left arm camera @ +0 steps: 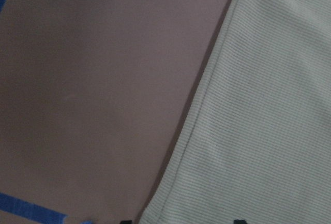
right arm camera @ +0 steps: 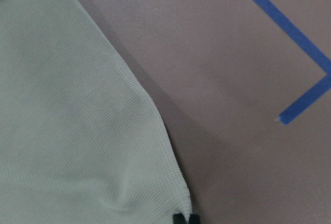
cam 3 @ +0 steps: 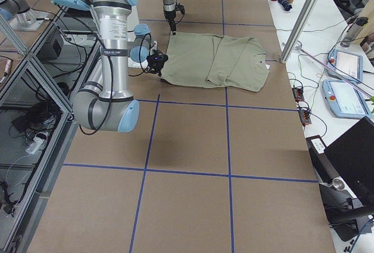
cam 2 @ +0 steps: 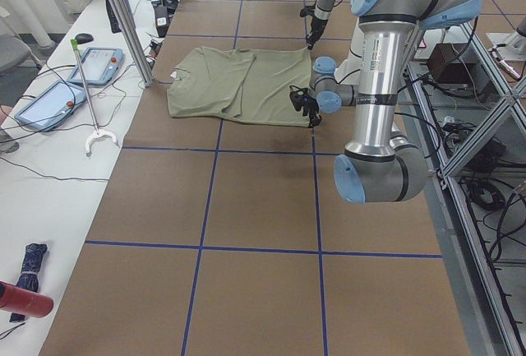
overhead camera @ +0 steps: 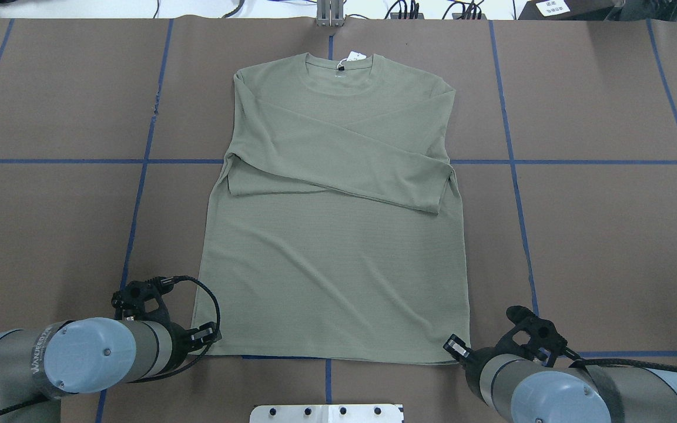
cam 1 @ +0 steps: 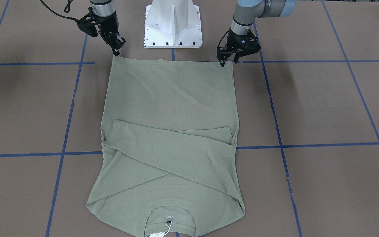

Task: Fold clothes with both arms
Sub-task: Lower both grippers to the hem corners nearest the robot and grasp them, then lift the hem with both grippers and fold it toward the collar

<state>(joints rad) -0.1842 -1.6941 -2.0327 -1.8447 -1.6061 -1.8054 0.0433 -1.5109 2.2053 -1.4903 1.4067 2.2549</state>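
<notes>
From overhead, the left pincer is seen spread wide at seven o'clock of the olive-green long-sleeved shirt, its tips straddling that hem corner. The shirt is laid flat mid-bench, sleeves crossed over the chest, collar and hang tag at twelve o'clock. At five o'clock, the right pincer is clenched on the other hem corner.

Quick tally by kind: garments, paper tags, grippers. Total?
Garments: 1, the green shirt
Paper tags: 1, the white hang tag at the collar
Grippers: 2, the left gripper and the right gripper
Total: 4
</notes>
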